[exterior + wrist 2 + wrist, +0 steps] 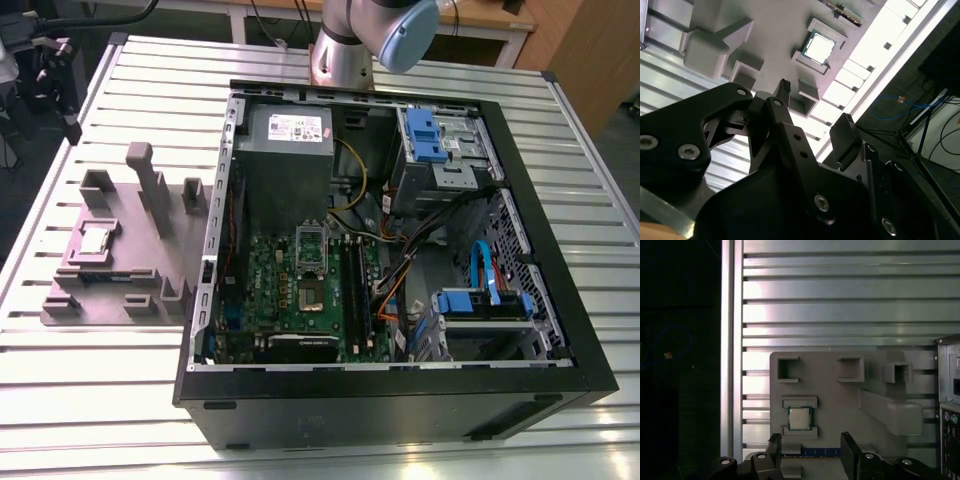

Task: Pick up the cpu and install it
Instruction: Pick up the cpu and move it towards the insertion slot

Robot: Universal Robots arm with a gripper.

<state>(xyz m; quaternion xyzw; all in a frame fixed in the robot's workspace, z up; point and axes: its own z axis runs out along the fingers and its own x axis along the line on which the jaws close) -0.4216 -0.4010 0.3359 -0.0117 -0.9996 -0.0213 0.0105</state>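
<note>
The cpu [97,238] is a small silvery square chip lying flat in a seat on the grey fixture plate [110,290], at the exterior view's left, outside the computer case. Both wrist views look down on it from well above: the cpu [799,418] rests between two raised blocks of the plate. My gripper [812,445] hangs open over the plate, with its black fingers [774,444] spread wide and nothing between them. In the second wrist view the cpu [819,48] lies beyond the gripper [815,107]. The dark socket [313,297] sits on the green motherboard [285,290] with its metal frame raised.
The open black computer case [400,400] lies on a slatted metal table [150,80]. Inside are a grey power supply [285,150], drive bays with blue parts [425,135] and loose cables [400,270]. Tall posts [150,185] rise from the fixture plate beside the cpu.
</note>
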